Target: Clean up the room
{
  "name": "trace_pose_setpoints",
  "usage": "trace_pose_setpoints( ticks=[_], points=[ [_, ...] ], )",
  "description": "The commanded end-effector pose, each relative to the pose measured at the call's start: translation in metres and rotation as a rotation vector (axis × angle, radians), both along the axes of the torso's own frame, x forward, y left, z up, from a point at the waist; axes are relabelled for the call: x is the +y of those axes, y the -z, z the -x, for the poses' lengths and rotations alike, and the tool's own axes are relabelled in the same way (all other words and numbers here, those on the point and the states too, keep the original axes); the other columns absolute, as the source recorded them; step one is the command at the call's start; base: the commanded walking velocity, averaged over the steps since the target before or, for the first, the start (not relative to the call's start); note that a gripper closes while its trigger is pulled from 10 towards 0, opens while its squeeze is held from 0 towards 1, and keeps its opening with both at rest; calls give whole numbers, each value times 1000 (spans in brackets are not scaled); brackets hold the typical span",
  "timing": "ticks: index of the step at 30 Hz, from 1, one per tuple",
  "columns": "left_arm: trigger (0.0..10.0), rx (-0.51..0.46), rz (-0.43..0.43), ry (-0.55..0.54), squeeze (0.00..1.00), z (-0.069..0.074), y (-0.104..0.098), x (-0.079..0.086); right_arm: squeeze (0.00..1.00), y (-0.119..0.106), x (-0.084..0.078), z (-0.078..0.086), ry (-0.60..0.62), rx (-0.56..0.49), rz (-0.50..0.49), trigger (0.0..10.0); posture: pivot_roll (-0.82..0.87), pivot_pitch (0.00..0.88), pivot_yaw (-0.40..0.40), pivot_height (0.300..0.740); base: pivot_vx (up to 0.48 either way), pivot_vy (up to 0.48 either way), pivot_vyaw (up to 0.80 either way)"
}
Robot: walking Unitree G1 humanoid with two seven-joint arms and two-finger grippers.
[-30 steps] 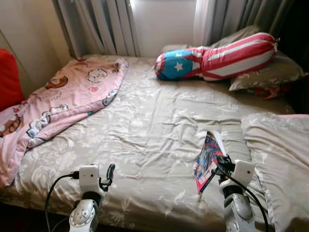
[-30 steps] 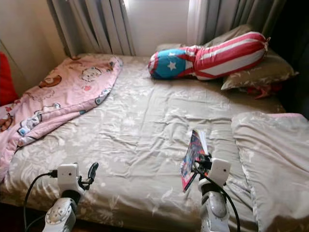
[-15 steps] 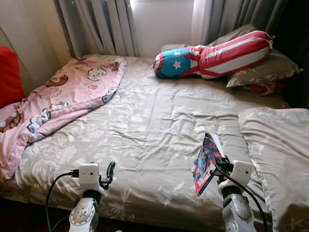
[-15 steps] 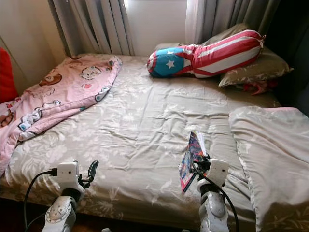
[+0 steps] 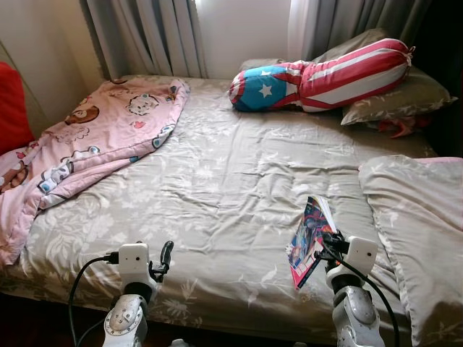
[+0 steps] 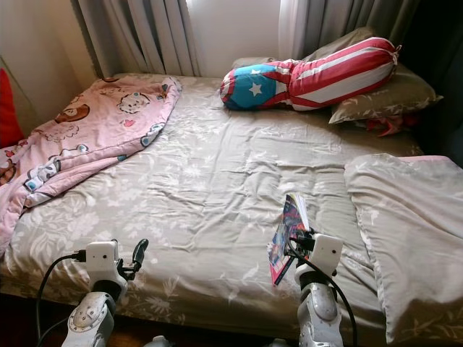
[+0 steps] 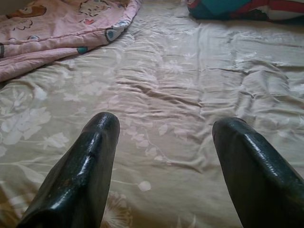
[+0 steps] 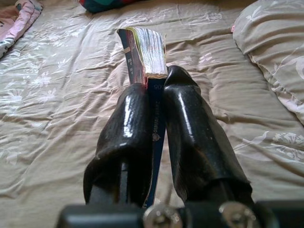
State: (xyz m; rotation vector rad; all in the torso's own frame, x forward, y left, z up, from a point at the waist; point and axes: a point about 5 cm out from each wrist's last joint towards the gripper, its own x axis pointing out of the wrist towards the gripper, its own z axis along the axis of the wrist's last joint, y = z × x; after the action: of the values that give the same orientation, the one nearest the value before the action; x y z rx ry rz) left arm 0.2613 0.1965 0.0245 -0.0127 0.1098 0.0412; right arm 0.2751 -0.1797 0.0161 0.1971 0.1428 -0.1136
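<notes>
Holding a book (image 8: pixel 145 57) upright over the bed (image 5: pixel 217 173), the right gripper (image 8: pixel 156 90) has jaws clamped on it; left gripper (image 7: pixel 164 137) jaws spread, empty.

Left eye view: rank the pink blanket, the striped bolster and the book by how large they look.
1. Pink blanket, largest.
2. Striped bolster.
3. Book, smallest, though it sits nearest the camera, clamped in the right gripper.
</notes>
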Motion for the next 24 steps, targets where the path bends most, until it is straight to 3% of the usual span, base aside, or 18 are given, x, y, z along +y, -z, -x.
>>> trace_pose_setpoints(
  ticks=[1, 24],
  points=[
    [10000, -6, 5, 3, 0, -2, -2, -1, 0, -6, 0, -4, 0, -34, 8, 10000, -25, 0, 21, 658, 0, 0, 0],
    [10000, -9, 16, 13, 0, -2, -3, -4, 0, -6, -1, -5, 10, -35, 9, 10000, -17, 0, 18, 635, 0, 0, 0]
  ],
)
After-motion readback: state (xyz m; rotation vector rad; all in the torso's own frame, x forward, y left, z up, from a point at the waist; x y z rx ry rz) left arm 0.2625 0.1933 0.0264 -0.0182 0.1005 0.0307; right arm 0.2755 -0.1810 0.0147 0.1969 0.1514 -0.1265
